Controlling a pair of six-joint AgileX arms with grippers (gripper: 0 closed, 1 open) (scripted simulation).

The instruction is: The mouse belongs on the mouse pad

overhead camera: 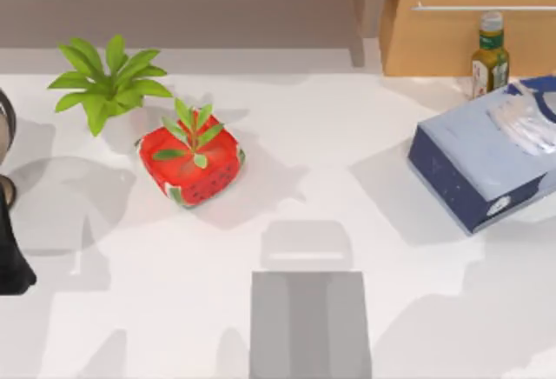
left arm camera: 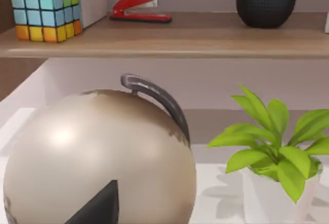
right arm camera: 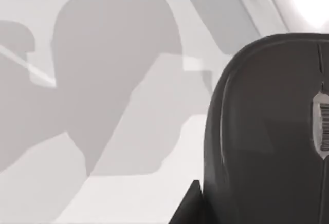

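far left of the table: left gripper (left arm camera: 100,207) parked close against a beige globe (left arm camera: 97,157), idle. impossible to tell whether open or closed. behind it on a shelf (left arm camera: 169,39), a colour cube (left arm camera: 46,13), a red stapler (left arm camera: 139,5) and a black round speaker (left arm camera: 266,0).

next along: a leafy green plant (overhead camera: 106,79), then a strawberry-red pot (overhead camera: 191,166) just beside it.

middle, at the near edge: grey mouse pad (overhead camera: 310,322), bare, nothing resting on it.

right side: a blue tissue box (overhead camera: 482,166), with an oil bottle (overhead camera: 491,53) behind it.

right gripper (right arm camera: 187,208) hard up against the dark grey mouse (right arm camera: 272,131), held up off the pale table top and, judging by the bare pad, not yet delivered.

likely trouble from here: a smooth, domed shell, so a pinch placed too high or off-centre could squeeze the mouse out sideways. could also slip during a carry leftward towards the pad. could clip the tissue box if lifted too low. could land half off the pad's edge if released early.

as for the grip: no way to tell how wide the right gripper stands, but already closed on the mouse, not merely beside it.
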